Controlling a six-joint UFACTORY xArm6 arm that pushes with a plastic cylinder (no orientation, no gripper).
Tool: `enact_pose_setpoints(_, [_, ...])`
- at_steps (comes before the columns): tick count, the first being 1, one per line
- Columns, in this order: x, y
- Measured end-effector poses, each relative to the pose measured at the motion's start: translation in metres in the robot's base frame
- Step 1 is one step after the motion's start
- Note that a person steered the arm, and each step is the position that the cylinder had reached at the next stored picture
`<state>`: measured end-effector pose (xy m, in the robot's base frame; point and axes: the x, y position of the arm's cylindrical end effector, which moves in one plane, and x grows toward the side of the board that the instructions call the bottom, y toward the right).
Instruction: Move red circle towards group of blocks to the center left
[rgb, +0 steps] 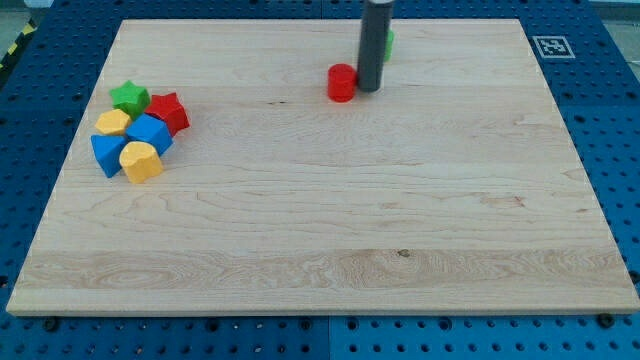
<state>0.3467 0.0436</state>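
Observation:
The red circle (342, 83) lies on the wooden board (320, 200) near the view's top centre. My tip (369, 90) stands right against its right side. The rod hides most of a green circle (387, 42) behind it. The group of blocks sits at the view's centre left: a green star (129, 97), a red star (169, 111), a yellow block (113, 123), a blue block (150, 131), a blue block (105, 154) and a yellow block (141, 161). The red circle is far to the right of this group.
A black-and-white marker tag (549, 46) sits at the board's top right corner. A blue pegboard table (615, 150) surrounds the board.

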Motion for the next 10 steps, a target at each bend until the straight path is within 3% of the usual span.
enact_pose_setpoints(1, [0.007, -0.003])
enact_pose_setpoints(5, [-0.042, -0.058])
enact_pose_setpoints(6, [-0.031, -0.096])
enact_pose_setpoints(7, [0.005, -0.124])
enact_pose_setpoints(9, [-0.017, -0.130])
enact_pose_setpoints(10, [-0.002, -0.130])
